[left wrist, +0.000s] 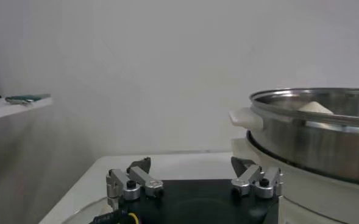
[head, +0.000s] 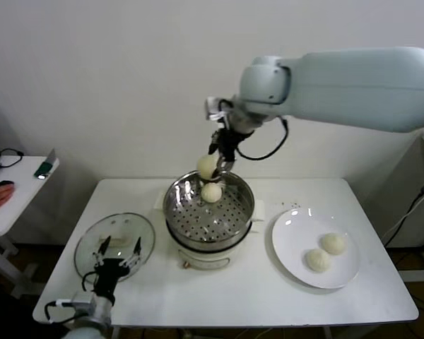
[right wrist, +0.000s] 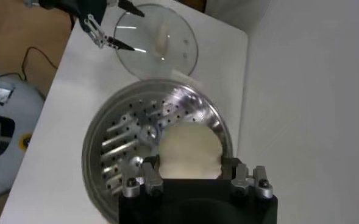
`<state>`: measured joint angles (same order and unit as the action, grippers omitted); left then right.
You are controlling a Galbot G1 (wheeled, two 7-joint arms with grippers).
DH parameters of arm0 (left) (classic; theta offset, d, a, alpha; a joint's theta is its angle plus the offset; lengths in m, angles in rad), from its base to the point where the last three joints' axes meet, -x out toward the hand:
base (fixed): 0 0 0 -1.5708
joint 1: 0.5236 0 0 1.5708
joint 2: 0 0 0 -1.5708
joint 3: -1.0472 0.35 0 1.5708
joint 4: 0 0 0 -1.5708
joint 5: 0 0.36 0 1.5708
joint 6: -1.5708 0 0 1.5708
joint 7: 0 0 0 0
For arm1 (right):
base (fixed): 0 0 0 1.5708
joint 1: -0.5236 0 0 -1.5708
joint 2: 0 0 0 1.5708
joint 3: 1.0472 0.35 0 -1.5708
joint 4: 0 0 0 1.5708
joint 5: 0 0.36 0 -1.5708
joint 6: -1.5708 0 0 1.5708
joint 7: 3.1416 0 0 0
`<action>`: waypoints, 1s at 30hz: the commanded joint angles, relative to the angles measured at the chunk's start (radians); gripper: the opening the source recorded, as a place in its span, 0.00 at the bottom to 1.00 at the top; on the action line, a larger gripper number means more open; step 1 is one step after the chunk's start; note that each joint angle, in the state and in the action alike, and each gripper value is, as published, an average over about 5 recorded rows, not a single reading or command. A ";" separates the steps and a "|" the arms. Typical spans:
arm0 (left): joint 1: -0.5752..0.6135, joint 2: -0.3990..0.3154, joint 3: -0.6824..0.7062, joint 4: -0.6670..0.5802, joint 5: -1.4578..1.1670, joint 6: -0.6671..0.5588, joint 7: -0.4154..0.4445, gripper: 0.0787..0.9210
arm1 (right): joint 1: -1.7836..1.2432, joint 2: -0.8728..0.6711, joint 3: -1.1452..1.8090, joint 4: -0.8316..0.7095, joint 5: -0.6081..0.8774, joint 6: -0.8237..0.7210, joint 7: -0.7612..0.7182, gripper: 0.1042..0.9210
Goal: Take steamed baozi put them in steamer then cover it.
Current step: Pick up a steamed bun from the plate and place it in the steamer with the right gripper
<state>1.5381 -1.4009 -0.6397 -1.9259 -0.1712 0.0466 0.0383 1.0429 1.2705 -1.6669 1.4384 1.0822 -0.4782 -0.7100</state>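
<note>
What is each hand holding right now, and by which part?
The right hand holds one baozi by its opposite sides, above the steamer. The left hand is open over the glass lid, holding nothing.

Four cream-white baozi: one held above the far rim of the uncovered steel steamer, one resting on its perforated tray, and two side by side on the plate to its right.
</note>
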 commanded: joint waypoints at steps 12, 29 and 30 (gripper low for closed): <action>0.010 -0.003 -0.015 -0.006 -0.008 -0.005 -0.001 0.88 | -0.297 0.129 0.027 -0.134 -0.108 -0.070 0.115 0.69; 0.017 -0.006 -0.019 -0.011 -0.015 -0.010 -0.001 0.88 | -0.414 0.181 0.062 -0.248 -0.192 -0.067 0.134 0.69; 0.016 -0.005 -0.020 -0.011 -0.016 -0.010 -0.001 0.88 | -0.419 0.183 0.063 -0.253 -0.195 -0.067 0.135 0.69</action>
<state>1.5549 -1.4071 -0.6595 -1.9371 -0.1866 0.0366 0.0373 0.6709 1.4391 -1.6097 1.2239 0.9134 -0.5401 -0.5844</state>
